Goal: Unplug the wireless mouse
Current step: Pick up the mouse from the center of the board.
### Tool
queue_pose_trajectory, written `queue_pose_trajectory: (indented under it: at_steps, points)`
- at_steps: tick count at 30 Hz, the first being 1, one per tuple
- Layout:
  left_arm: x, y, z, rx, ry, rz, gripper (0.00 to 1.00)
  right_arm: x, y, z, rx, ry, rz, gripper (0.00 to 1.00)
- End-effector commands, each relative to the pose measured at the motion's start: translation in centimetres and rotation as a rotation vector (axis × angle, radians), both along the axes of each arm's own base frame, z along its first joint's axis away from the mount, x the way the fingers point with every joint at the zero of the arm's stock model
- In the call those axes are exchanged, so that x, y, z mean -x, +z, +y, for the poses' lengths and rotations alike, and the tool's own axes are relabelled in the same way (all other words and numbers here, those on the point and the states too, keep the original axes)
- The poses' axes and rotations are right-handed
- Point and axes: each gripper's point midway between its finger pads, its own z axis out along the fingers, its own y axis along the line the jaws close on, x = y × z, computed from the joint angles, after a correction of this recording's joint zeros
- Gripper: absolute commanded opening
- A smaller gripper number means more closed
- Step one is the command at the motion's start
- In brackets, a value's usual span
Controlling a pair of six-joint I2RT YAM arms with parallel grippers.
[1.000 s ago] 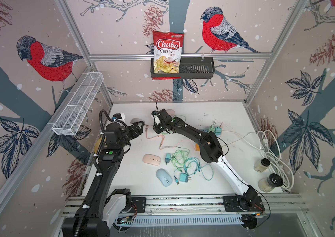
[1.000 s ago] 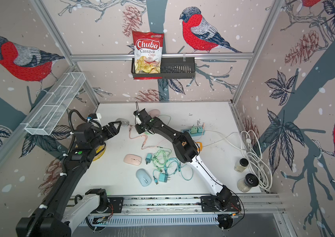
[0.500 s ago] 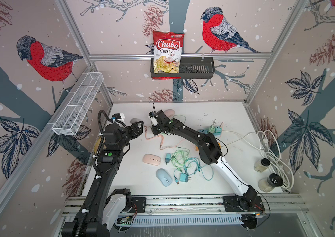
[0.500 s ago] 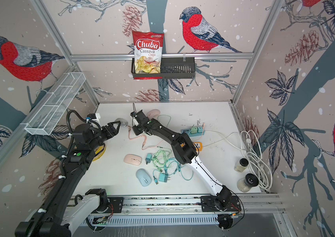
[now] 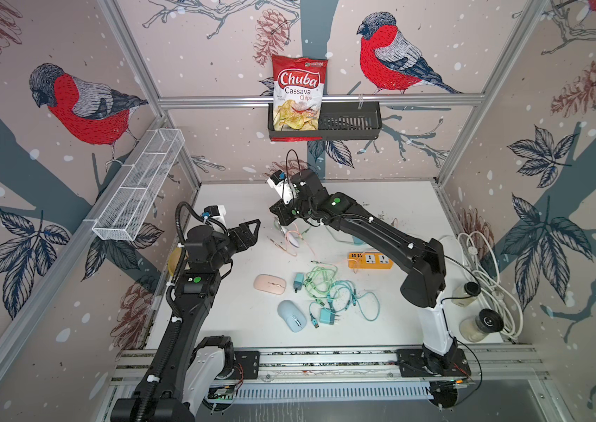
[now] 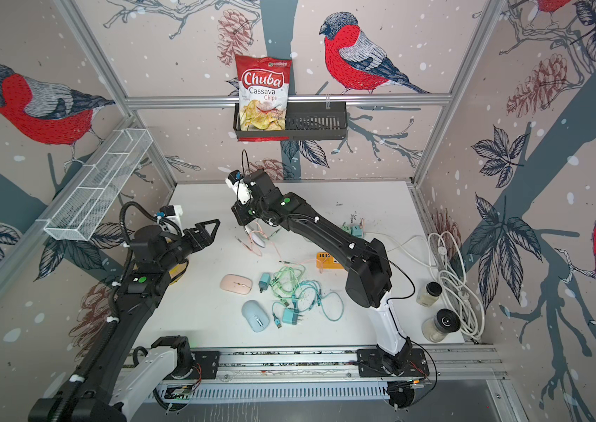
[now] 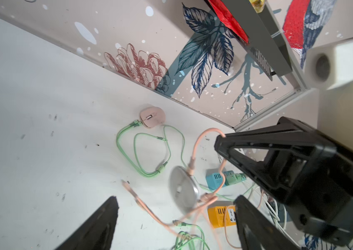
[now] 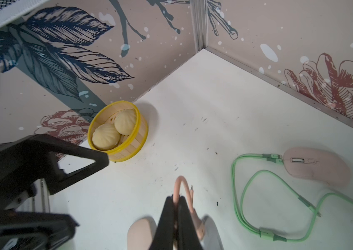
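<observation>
A pale wireless mouse [image 5: 293, 239] [image 6: 257, 239] hangs tilted and blurred just above the table, grey underside [image 7: 183, 191] facing the left wrist camera. A pink cable [image 7: 201, 138] [image 8: 180, 188] ends in a plug [image 7: 191, 166] at the mouse's rim. My right gripper [image 5: 279, 224] [image 6: 244, 226] [image 8: 176, 200] is shut on this cable above the mouse. My left gripper [image 5: 252, 232] [image 6: 214, 228] [image 7: 175, 202] stands open beside the mouse, to its left in both top views, with nothing between its fingers.
A second pink mouse [image 7: 152, 118] [image 8: 316, 166] lies at the back on a green cable. In front lie a pink mouse [image 5: 269, 283], a blue mouse [image 5: 291, 316], tangled green cables [image 5: 329, 292] and an orange power strip [image 5: 369, 260]. A yellow bun basket [image 8: 118, 132] stands at the left wall.
The right gripper has shut on the pink cable and risen. The mouse has moved away from the left gripper's fingertips and now swings under the right gripper. The left gripper opened wider.
</observation>
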Motion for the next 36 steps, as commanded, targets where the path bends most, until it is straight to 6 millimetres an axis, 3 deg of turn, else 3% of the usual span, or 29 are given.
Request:
queue_pose_trajectory:
  at_steps: [1, 7, 12, 17, 21, 29, 36]
  points:
    - [0.9, 2.7, -2.4, -0.028, -0.146, -0.202, 0.84, 1.0, 1.6, -1.8, 0.002, 0.015, 0.018, 0.0]
    - [4.0, 4.3, -8.0, -0.306, -0.27, -0.505, 0.83, 3.3, 6.1, -5.9, -0.026, 0.024, -0.022, 0.0]
    - [3.1, 5.4, -8.6, -0.369, -0.234, -0.534, 0.84, 5.8, 9.6, -9.2, -0.103, 0.071, -0.009, 0.0]
    - [2.7, 8.7, -9.0, -0.331, -0.174, -0.617, 0.85, 7.1, 11.7, -12.0, -0.158, 0.074, 0.021, 0.0]
    - [3.7, 9.9, -11.6, -0.342, -0.242, -0.702, 0.85, 8.4, 13.2, -14.0, -0.212, 0.082, 0.045, 0.0]
    - [6.9, 11.2, -17.3, -0.294, -0.407, -0.86, 0.9, 12.6, 15.6, -16.5, -0.311, 0.176, 0.089, 0.01]
    - [7.2, 11.2, -19.9, -0.361, -0.427, -0.898, 0.92, 13.8, 17.6, -17.2, -0.376, 0.21, 0.092, 0.01]
